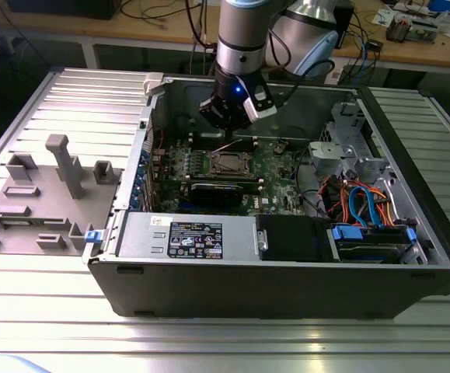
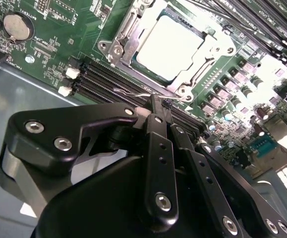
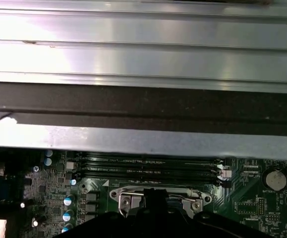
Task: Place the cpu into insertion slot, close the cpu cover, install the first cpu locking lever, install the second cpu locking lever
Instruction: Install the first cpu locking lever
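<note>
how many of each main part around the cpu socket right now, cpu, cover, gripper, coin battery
cpu: 1, seated in the socket
cpu cover: 1, closed over it
gripper: 1, at a wire locking lever
coin battery: 1
total: 4

Black gripper (image 2: 155,106) seen over green motherboard (image 2: 59,44); dull silver-grey cpu (image 2: 165,47) framed by shiny silver cpu cover (image 2: 126,42) just beyond fingertips; black memory slots (image 2: 101,79) alongside.
</note>
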Tool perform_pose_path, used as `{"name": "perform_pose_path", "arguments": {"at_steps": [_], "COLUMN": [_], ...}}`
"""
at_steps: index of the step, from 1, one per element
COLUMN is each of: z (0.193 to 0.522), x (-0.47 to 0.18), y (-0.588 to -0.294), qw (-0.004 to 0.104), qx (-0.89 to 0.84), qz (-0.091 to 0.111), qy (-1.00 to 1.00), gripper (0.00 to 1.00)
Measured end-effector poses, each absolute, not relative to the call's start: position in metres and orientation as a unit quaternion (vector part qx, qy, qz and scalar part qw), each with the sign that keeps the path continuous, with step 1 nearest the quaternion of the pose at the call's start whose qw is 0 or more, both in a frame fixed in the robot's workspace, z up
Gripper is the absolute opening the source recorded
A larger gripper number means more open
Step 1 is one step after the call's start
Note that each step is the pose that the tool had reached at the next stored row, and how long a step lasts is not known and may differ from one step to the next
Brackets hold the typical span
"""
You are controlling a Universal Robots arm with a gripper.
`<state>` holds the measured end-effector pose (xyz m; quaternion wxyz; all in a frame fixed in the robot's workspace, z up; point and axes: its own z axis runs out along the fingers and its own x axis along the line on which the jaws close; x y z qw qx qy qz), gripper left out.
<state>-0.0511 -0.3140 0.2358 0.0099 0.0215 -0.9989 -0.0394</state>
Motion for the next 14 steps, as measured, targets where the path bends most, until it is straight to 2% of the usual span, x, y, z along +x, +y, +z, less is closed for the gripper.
{"name": "perform_pose_path", "arguments": {"at_steps": [14], "z": [0.2298], "x": [-0.0463], "y": [-0.312], "qw": [0.01], "qx": [0.022], "qz": [-0.039], "qy": [-0.999], "gripper": [0.11]}}
